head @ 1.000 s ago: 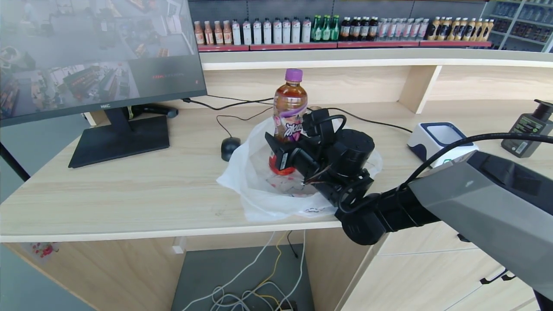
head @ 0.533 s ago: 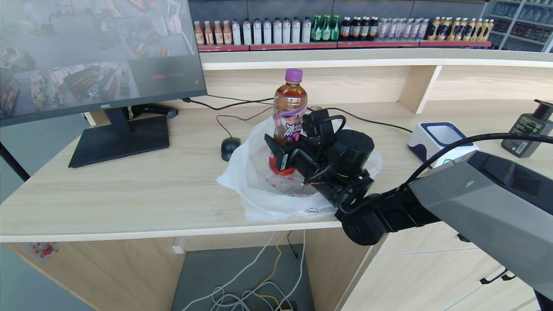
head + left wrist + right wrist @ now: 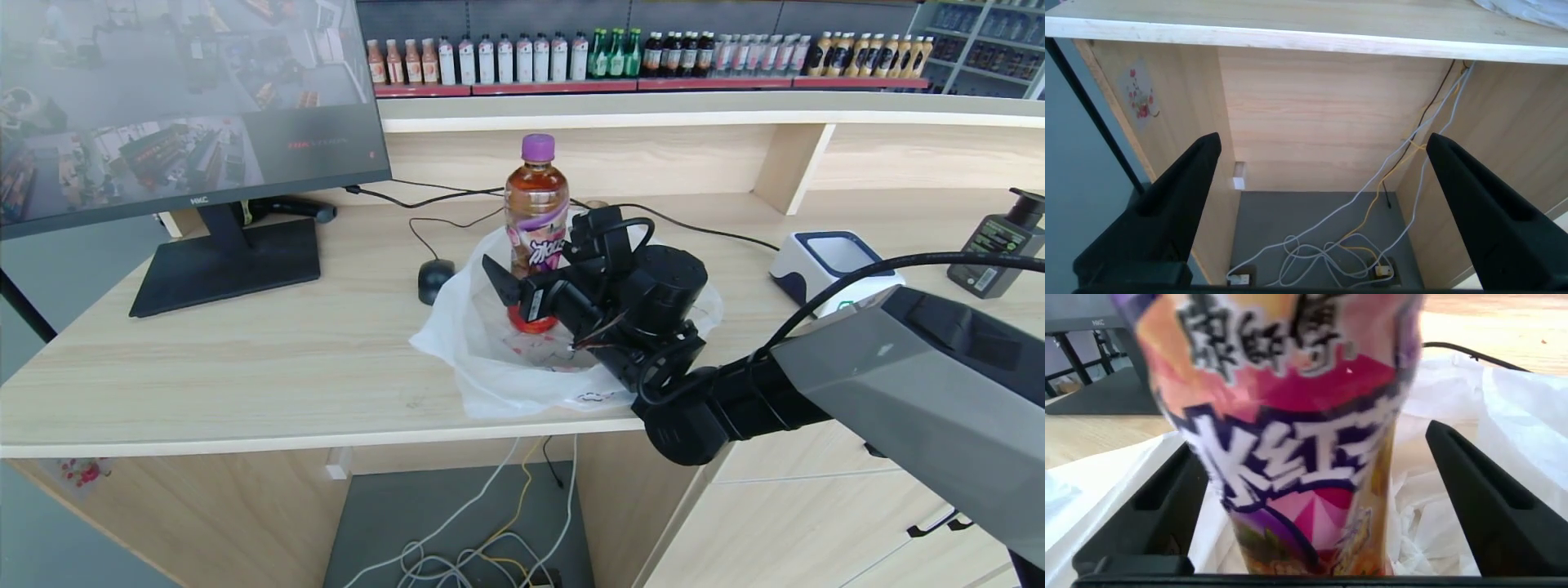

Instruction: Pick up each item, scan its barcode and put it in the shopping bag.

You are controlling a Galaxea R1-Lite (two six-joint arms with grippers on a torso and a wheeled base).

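Observation:
A drink bottle (image 3: 535, 216) with a purple cap and pink-purple label stands inside the white shopping bag (image 3: 465, 351) on the wooden counter (image 3: 245, 351). My right gripper (image 3: 532, 271) is at the bottle's lower half, open, one finger (image 3: 496, 282) spread to the left and clear of the label. In the right wrist view the bottle (image 3: 1290, 433) rises between the two dark fingers (image 3: 1151, 514) with the bag (image 3: 1486, 400) behind it. My left gripper (image 3: 1323, 212) hangs open below the counter's edge, holding nothing.
A barcode scanner (image 3: 833, 261) sits right of the bag, with a dark pump bottle (image 3: 1000, 245) beyond it. A monitor (image 3: 163, 98) and mouse (image 3: 434, 279) stand to the left. Cables (image 3: 1372, 237) lie on the floor under the counter.
My right gripper's fingers have spread apart, letting go of the bottle. The bottle has shifted a little to the left in the bag.

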